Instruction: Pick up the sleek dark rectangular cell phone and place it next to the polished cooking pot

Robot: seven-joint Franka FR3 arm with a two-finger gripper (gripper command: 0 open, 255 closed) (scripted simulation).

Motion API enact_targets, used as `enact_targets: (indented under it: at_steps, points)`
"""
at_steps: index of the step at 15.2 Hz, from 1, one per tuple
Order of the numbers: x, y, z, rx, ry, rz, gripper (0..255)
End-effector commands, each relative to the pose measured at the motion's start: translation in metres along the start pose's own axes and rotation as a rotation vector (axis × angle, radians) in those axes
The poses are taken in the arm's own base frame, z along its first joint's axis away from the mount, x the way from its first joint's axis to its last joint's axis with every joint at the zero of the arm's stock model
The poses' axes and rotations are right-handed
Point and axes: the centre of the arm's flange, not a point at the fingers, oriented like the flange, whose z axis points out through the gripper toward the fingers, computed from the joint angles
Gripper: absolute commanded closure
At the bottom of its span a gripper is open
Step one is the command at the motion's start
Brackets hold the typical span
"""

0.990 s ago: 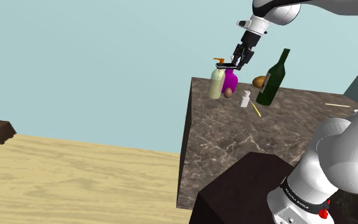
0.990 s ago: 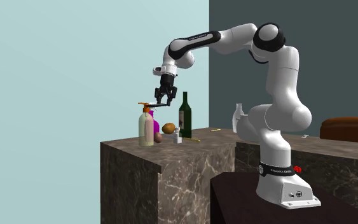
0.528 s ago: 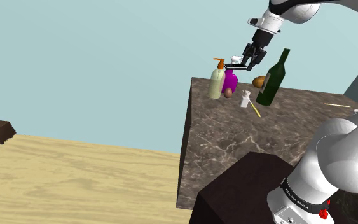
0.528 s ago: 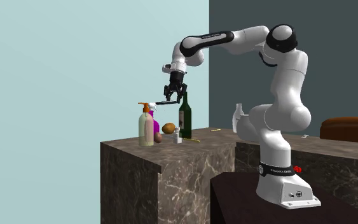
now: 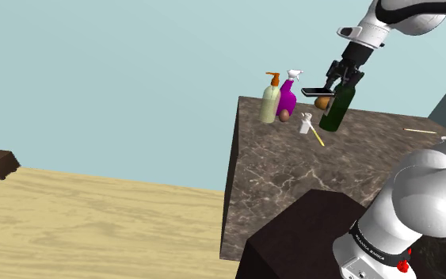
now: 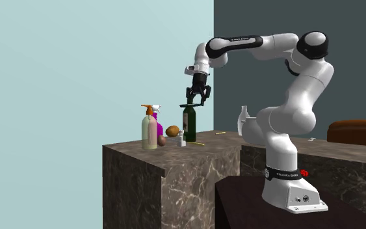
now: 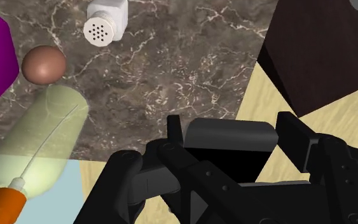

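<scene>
We are holding the cell phone (image 5: 318, 92) in the air. The gripper (image 5: 337, 85) is pinching it flat between its two black fingers (image 7: 175, 130), one on each side, as the wrist view is showing. The phone is hanging level beside the neck of the dark green bottle (image 5: 333, 111), well clear of the marble counter (image 5: 356, 158) on which the bottle is standing. A white shaker (image 5: 306, 123) is sitting near the bottle's foot. A pale soap dispenser (image 5: 270, 101) and a magenta spray bottle (image 5: 290, 99) are standing farther from the bottle, toward the counter's corner. We are judging the pick-up done and the carry to be the step in hand. The next move is calling for travel toward the cooking pot with the phone clear of the bottle's neck, then a level descent beside the pot before spreading the fingers.
</scene>
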Motion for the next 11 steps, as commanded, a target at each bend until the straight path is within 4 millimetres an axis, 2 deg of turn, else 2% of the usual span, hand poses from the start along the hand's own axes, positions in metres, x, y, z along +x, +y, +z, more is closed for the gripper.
enact_targets:
  at_steps: [1,11]
  points:
    - [-0.015,-0.024,-0.006,-0.001,-0.002,0.0,255]
    - [-0.086,-0.134,-0.024,-0.001,-0.002,0.0,255]
